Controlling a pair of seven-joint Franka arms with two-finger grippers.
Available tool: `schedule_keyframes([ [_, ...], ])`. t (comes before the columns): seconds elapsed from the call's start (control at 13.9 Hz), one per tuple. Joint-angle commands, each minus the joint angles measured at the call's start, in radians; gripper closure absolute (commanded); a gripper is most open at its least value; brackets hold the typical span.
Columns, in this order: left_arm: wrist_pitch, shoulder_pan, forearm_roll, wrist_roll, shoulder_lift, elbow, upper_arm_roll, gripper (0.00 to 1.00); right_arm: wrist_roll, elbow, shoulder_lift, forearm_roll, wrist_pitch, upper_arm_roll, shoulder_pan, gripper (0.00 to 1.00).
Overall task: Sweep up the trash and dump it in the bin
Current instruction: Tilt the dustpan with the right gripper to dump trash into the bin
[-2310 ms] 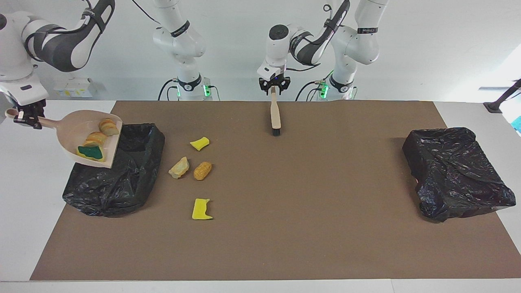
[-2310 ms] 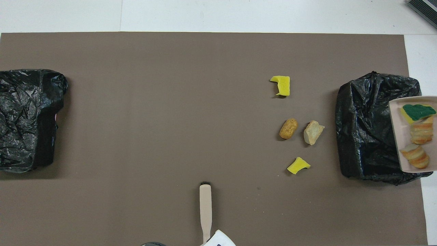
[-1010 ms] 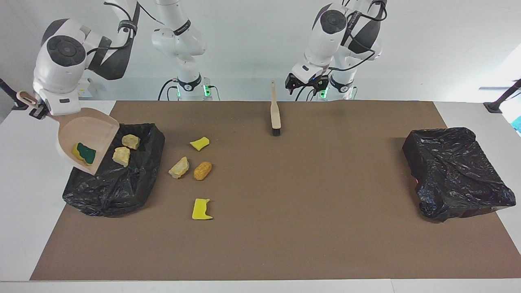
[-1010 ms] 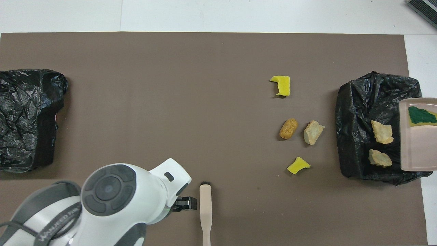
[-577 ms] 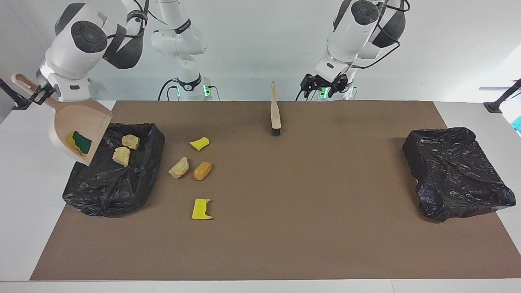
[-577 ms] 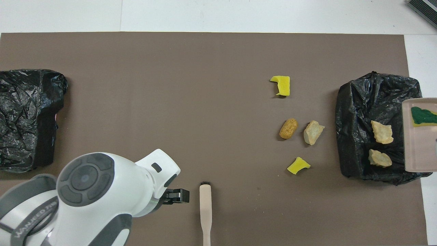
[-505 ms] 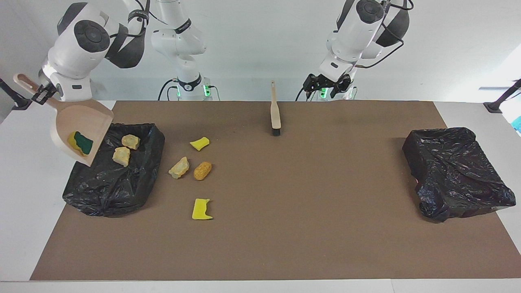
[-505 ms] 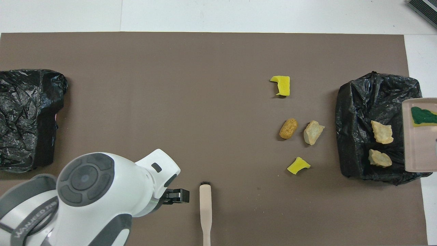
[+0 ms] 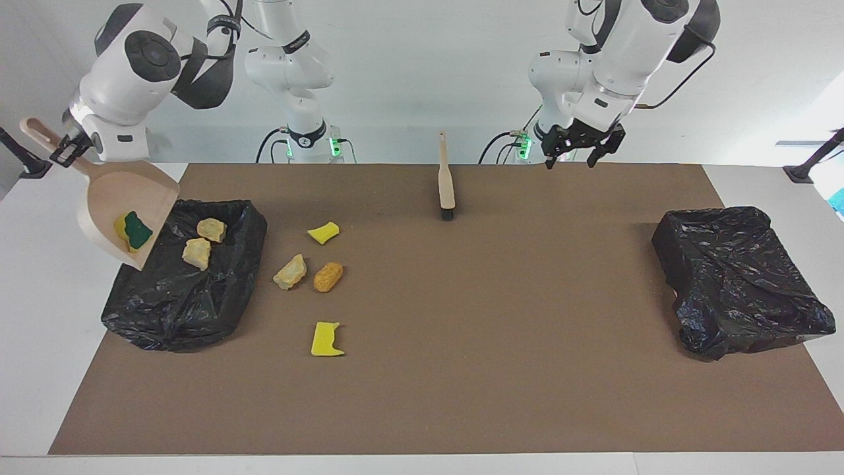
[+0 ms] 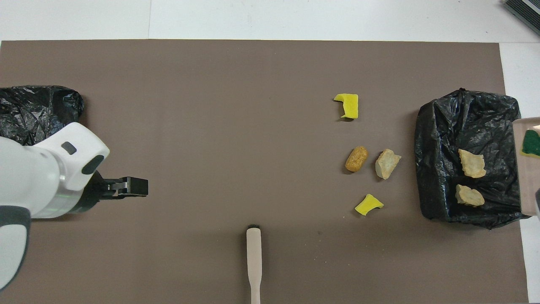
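Facing view
- Right pincer [image 9: 64, 150]: is clamping shut on the handle of the dustpan [image 9: 128, 198] and holding it tipped, mouth down, over the nine o'clock rim of the lined bin [image 9: 217, 297].
- Green-and-yellow sponge [image 9: 134, 231]: is clinging low in the tilted pan, not yet in the bin.
- Two tan lumps [image 9: 211, 229]: are lying inside the bin.
- Four loose scraps [image 9: 328, 276]: are lying on the mat [image 9: 501, 343] just at three o'clock of the bin. They are two yellow sponge pieces, a pale lump and an orange lump.
- Brush [image 9: 446, 185]: is lying untended at twelve o'clock on the mat, bristles pointing to six.
- Left pincer [image 9: 569, 160]: is hanging open and empty above the mat's twelve o'clock edge, at three o'clock of the brush.
- Second bin [image 9: 738, 277]: is sitting at three o'clock on the surface.

Overhead view
- Left pincer [image 10: 135, 186]: is showing at nine o'clock, well apart from the brush [image 10: 253, 257] at six.
- Dustpan [image 10: 525, 177]: is showing only as a sliver at three o'clock, with the sponge [image 10: 530, 143] on it. Its handle and the right pincer are falling outside the frame.
- Bin [image 10: 438, 139]: is showing its open mouth, with both lumps [image 10: 471, 163] plainly inside.

Judgement
- Step in hand: dumping the first panful, with the sponge hanging back.
- Next move: probably calling for a steeper tip or a shake, then fetching the brush for the four scraps.
- Views compared: the facing view is giving heights, the grip and the tilt. The overhead view is giving the bin's inside.
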Motion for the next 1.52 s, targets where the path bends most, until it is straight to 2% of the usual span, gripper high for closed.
schedule_keyframes([
  [0.0, -0.035, 0.09, 0.048, 0.134, 0.089, 0.125, -0.01, 0.0, -0.008, -0.06, -0.033, -0.006, 0.061, 0.01, -0.004, 1.0],
  [0.22, -0.032, 0.104, 0.124, 0.182, 0.146, 0.206, -0.01, 0.0, 0.04, -0.101, -0.035, 0.042, 0.072, 0.01, -0.004, 1.0],
  [0.43, -0.033, 0.104, 0.158, 0.199, 0.222, 0.327, -0.009, 0.0, -0.012, -0.046, -0.024, 0.013, 0.042, 0.006, -0.007, 1.0],
  [0.51, -0.032, 0.105, 0.16, 0.201, 0.232, 0.34, -0.009, 0.0, -0.047, -0.017, -0.025, -0.005, 0.023, 0.007, -0.007, 1.0],
  [0.65, -0.032, 0.105, 0.155, 0.204, 0.235, 0.341, -0.007, 0.0, -0.051, -0.018, -0.028, -0.013, 0.018, 0.012, -0.004, 1.0],
  [0.79, -0.029, 0.105, 0.155, 0.205, 0.233, 0.341, -0.007, 0.0, -0.019, -0.063, -0.033, 0.04, 0.034, 0.01, -0.005, 1.0],
  [0.94, -0.026, 0.105, 0.152, 0.205, 0.23, 0.341, -0.007, 0.0, -0.014, -0.065, -0.033, 0.051, 0.055, 0.01, -0.005, 1.0],
  [1.3, -0.029, 0.105, 0.148, 0.207, 0.224, 0.341, -0.006, 0.0, -0.103, 0.015, -0.022, -0.004, 0.014, 0.013, -0.013, 1.0],
  [1.44, -0.03, 0.063, 0.151, 0.212, 0.224, 0.338, 0.055, 0.0, -0.101, 0.012, -0.024, 0.04, 0.014, 0.004, -0.018, 1.0],
])
